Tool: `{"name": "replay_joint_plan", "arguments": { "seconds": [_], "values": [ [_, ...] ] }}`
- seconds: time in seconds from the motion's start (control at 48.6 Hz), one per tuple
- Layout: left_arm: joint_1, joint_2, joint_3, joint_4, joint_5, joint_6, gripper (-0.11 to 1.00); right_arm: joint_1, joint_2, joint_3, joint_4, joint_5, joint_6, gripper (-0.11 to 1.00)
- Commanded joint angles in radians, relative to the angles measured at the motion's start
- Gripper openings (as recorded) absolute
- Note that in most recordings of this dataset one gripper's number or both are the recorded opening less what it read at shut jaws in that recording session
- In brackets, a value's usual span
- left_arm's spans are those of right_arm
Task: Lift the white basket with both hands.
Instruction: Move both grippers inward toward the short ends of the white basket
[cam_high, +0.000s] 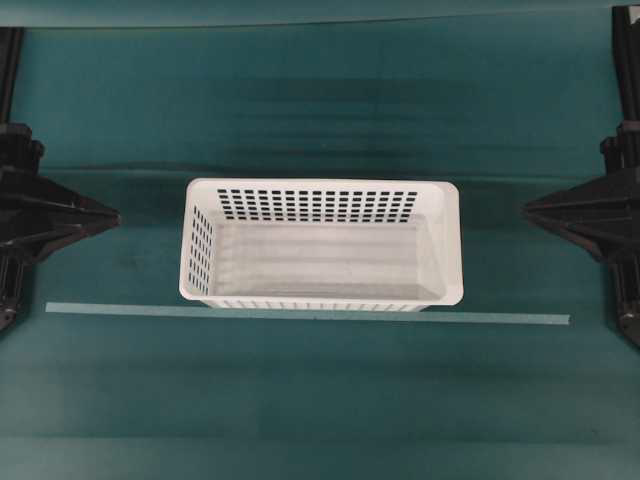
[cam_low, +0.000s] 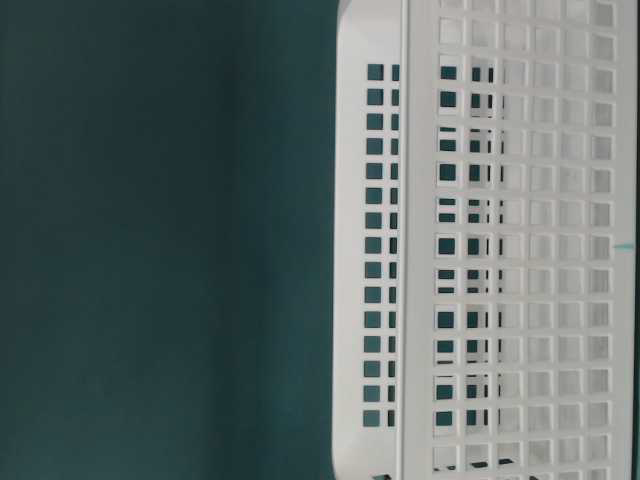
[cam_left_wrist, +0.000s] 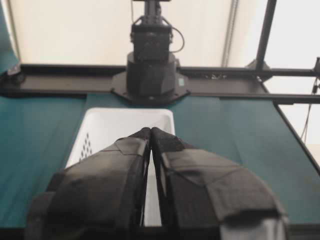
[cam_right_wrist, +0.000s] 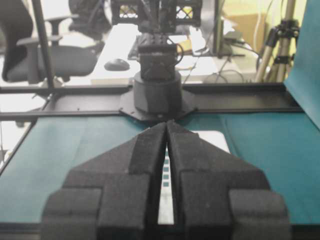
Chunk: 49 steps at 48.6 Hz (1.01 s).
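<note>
White basket (cam_high: 321, 243) sits empty mid-bench, left gripper (cam_high: 112, 215) and right gripper (cam_high: 528, 209) both closed, holding nothing, well clear at the side edges; looks light, stiff, slick plastic—pinch the short-end rims.

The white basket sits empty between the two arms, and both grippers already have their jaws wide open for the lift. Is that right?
Not quite. The white basket is empty and sits between the arms, but the jaws are not open. The left wrist view shows the left gripper with its jaws closed together, and the right wrist view shows the same for the right gripper. Neither touches the basket.
</note>
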Motion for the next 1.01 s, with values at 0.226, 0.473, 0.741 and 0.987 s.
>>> {"name": "replay_joint_plan", "arguments": {
  "seconds": [0.226,0.473,0.741,0.987],
  "values": [
    [-0.006,0.034,-0.051,0.014,0.11,-0.13,-0.05,-0.003,0.011,-0.002,0.117,0.14,0.094,0.01],
    [-0.018,0.101,-0.195,0.014,0.242,-0.337,-0.05,-0.086,0.034,-0.132,0.291,0.442,0.382,0.01],
    [-0.017,0.236,-0.394,0.014,0.552,-0.752,-0.05,-0.179,0.163,-0.33,0.296,0.749,0.673,0.01],
    [-0.018,0.316,-0.472,0.017,0.741,-1.101,-0.05,-0.195,0.288,-0.469,0.27,0.96,0.922,0.01]
  ]
}}
